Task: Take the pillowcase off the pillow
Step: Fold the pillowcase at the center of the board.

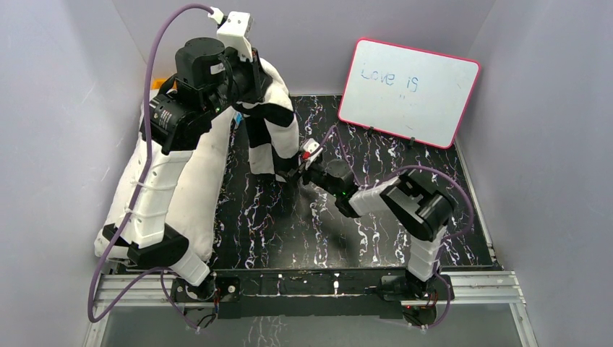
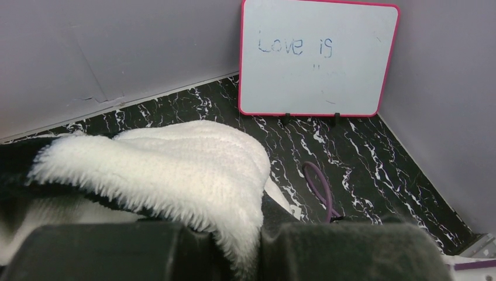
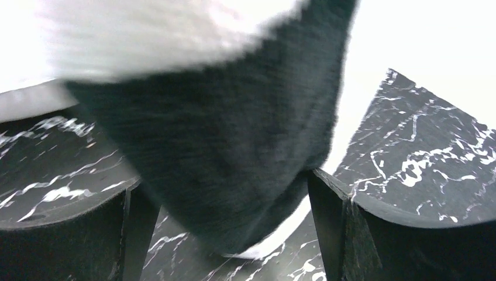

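**Clerk:** First entry?

**Keeper:** The fluffy black-and-white checkered fabric pillowcase (image 1: 271, 123), thin and floppy. It hangs as a near-upright drape at mid-table. The raised left gripper (image 2: 257, 246) has its jaws pressed together on the top edge.

**Clerk:** Lower end?

**Keeper:** A dark patch sits between the spread fingers of the right gripper (image 3: 228, 193), low over the table and unclamped (the nearer arm for that end).

**Clerk:** Second entry?

**Keeper:** The plump plain white stuffed pillow (image 1: 206, 181), just left of the drape. Its long axis runs near-to-far along the left wall.

**Clerk:** Surroundings?

**Keeper:** A black marble-veined tabletop (image 1: 325, 231) and a pink-framed whiteboard (image 1: 408, 90) at the back.
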